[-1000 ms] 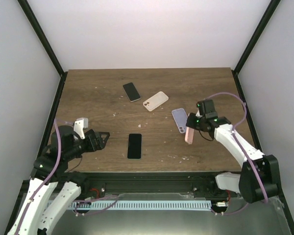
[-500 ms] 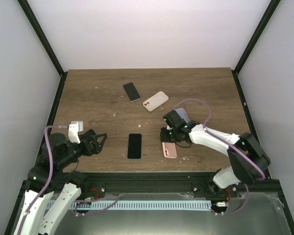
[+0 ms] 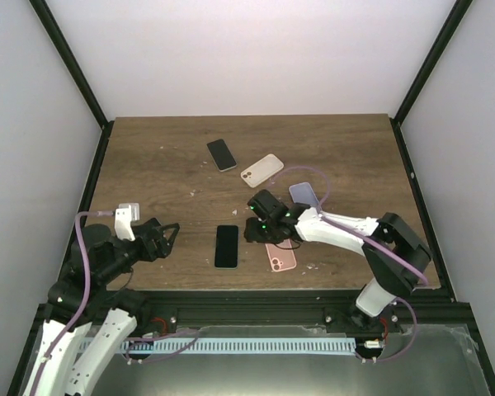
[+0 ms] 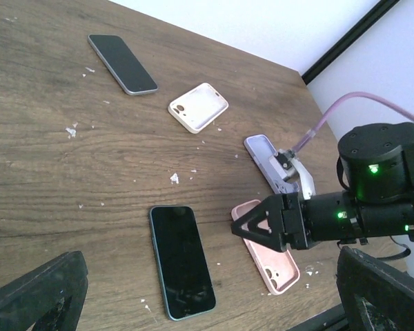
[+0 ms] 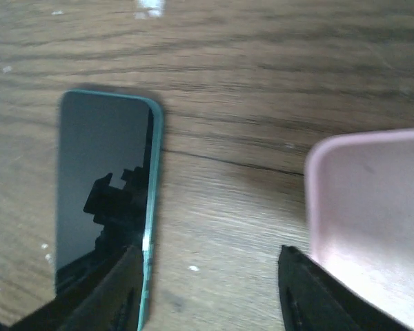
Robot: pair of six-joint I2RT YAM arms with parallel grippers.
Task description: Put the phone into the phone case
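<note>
- Along the near edge of the counter (image 3: 148, 157), seen from above, the phone (image 3: 226, 246) lies flat with its screen up, a little left of the middle. The pink case (image 3: 282, 259) lies just beside it on the right, not touching. The right tool (image 3: 250, 229) hangs low between them, by the case's far end. The left tool (image 3: 165, 237) sits near the left edge, released and empty. It looks well placed to come in and pin the case during seating. A second phone (image 3: 221, 154), a white case (image 3: 261, 170) and a lilac case (image 3: 305, 195) lie farther back, well apart.
- From the left wrist, the right tool's fingers (image 4: 252, 226) stand parted with nothing between them. The case rests on the wood, hollow side up as far as I can tell, with its camera cut-out toward the near edge. Which end of the phone carries the lens is hidden, so that needs checking before the two are mated.
- From the right wrist, bare wood shows between the parted fingers (image 5: 121, 293), with the phone on one side and the case rim on the other, so the tool grasps neither. The phone seems to be next. The tool should rise straight so the case isn't nudged, then grip the phone across its long edges. It lies flush, so the grip must be low. The corners can then be pressed in one at a time.
</note>
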